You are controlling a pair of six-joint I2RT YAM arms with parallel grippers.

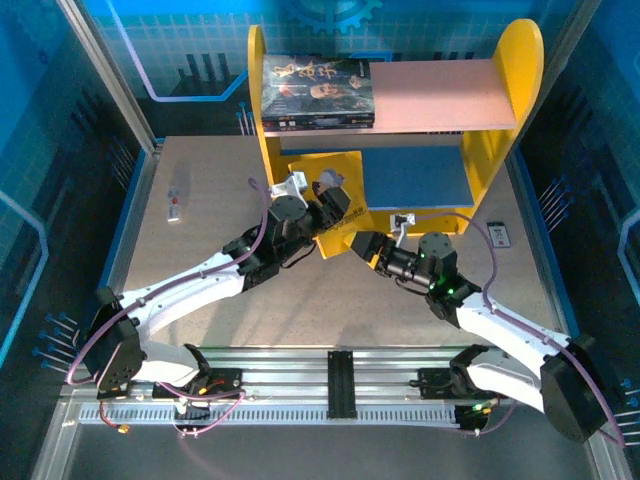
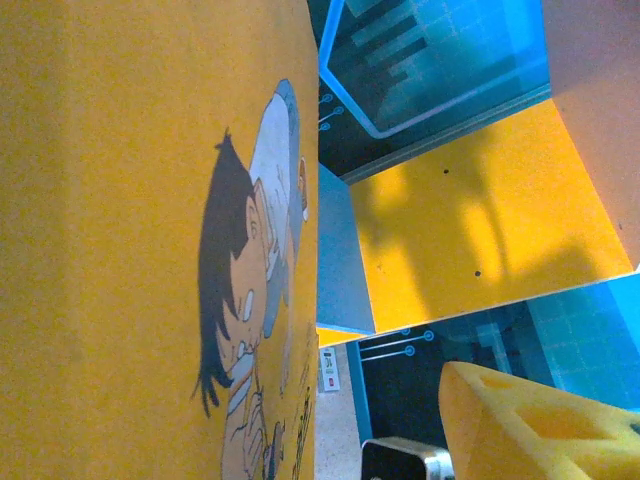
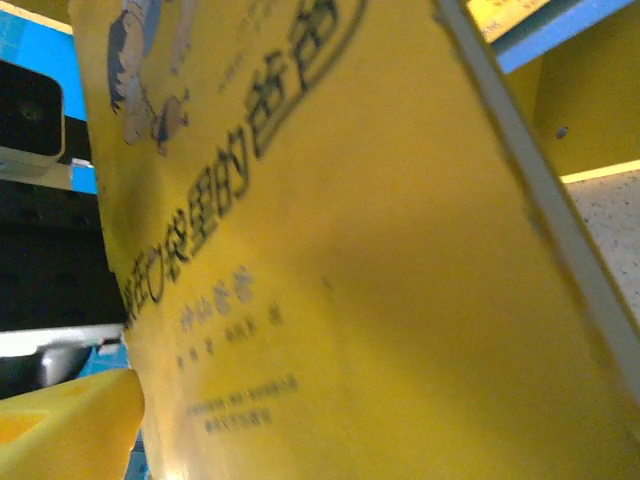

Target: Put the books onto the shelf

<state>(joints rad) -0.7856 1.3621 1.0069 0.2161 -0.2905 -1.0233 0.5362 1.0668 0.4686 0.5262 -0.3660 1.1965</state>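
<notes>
Before shelf (image 1: 522,70), book (image 1: 318,170) tilted up, long axis toward shelf; left end effector (image 1: 333,200), right end effector (image 1: 360,242) grip: cannot tell.

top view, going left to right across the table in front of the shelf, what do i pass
white device → left claw → right claw → dark card

book stack (image 1: 318,92) left on shelf (image 1: 520,60) upper board; second book (image 1: 322,172) before lower board, between left pincer (image 1: 326,197) and right pincer (image 1: 362,243); small device (image 1: 176,207) on bench (image 1: 330,300), left
</notes>
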